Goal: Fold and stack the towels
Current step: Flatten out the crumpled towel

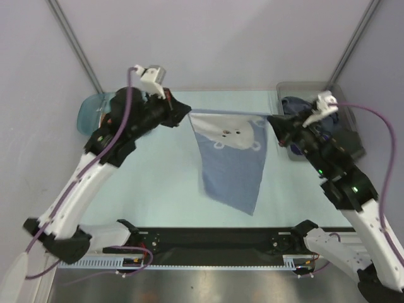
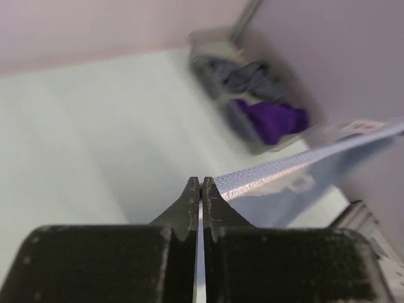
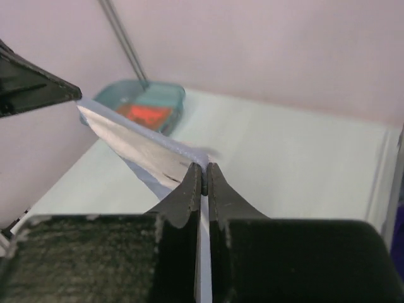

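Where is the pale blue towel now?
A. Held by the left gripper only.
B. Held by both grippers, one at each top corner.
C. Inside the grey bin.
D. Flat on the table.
B: the left gripper and right gripper each pinch a top corner of the pale blue towel, which hangs between them.

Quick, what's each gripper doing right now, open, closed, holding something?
Left gripper: closed on one top corner of the pale blue towel.
Right gripper: closed on its other top corner.

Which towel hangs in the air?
The pale blue-white printed cloth, stretched between the left fingers and right fingers; the purple cloth and grey cloth lie in the clear bin.
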Available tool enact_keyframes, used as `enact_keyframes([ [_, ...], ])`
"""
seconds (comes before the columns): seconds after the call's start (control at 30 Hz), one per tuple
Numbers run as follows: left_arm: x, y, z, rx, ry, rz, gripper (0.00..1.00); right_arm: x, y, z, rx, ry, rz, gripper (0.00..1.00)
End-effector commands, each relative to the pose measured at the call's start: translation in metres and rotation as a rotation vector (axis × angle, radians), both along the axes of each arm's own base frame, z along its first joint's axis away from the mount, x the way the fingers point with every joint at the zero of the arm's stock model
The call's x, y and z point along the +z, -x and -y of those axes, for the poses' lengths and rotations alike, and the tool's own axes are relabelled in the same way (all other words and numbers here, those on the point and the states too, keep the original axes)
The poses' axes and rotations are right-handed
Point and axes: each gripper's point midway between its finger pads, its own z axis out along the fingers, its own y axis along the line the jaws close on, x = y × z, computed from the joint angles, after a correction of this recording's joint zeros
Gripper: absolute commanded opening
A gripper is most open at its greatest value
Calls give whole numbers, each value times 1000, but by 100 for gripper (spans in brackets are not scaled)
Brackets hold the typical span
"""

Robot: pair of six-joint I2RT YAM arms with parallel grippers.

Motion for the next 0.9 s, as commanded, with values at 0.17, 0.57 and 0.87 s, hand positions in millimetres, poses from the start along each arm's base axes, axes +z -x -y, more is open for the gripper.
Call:
enact_keyframes([
  [0.17,71,112,-1,-253,169,190,0,37,104,28,163,54,218,0],
  [0.57,92,81,-15,-90,58,194,0,75,63,28,47,49,263,0],
  [0.87,10,-75,-19,119,-123,-36,0,-2,-106,-14,60,131,87,0],
])
